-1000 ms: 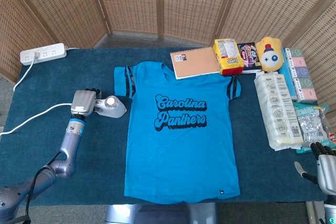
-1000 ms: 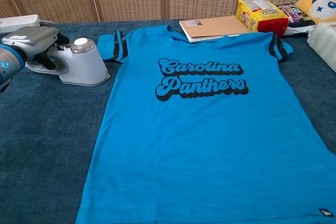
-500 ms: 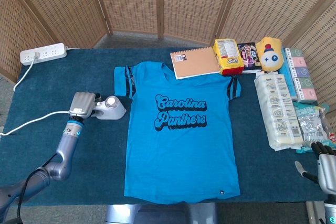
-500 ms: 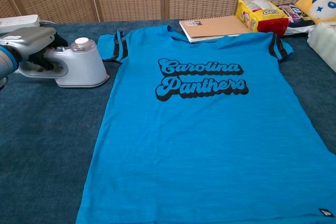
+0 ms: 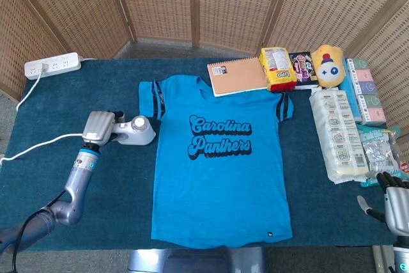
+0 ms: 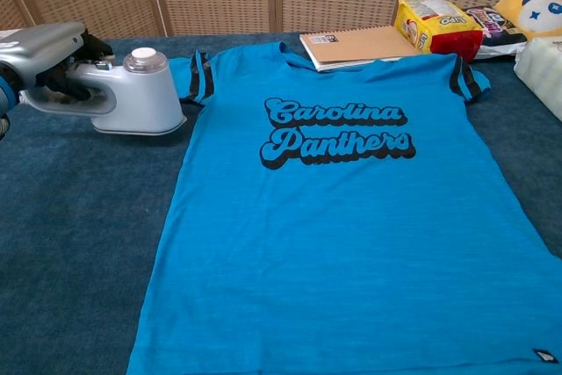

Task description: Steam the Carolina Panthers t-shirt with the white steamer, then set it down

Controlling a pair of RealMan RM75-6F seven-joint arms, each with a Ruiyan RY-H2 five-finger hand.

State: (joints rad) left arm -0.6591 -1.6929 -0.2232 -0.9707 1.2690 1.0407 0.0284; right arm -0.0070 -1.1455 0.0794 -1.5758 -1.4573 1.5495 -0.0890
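left hand (image 6: 39, 63) fingers (mostly hidden) grip steamer (image 6: 132, 94).

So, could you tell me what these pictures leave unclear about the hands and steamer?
- Left hand: its fingers around the white steamer handle are partly hidden by the hand and handle.
- Steamer's underside: hidden in both views.
- Right hand: cut by the head view's corner; absent from the chest view.

Shirt (image 5: 220, 158) flat mid-table (image 5: 64, 94), steamer (image 5: 133, 132) just left of it in the left hand (image 5: 99, 127), notebook (image 5: 238, 75) behind, right hand (image 5: 396, 206) far right.
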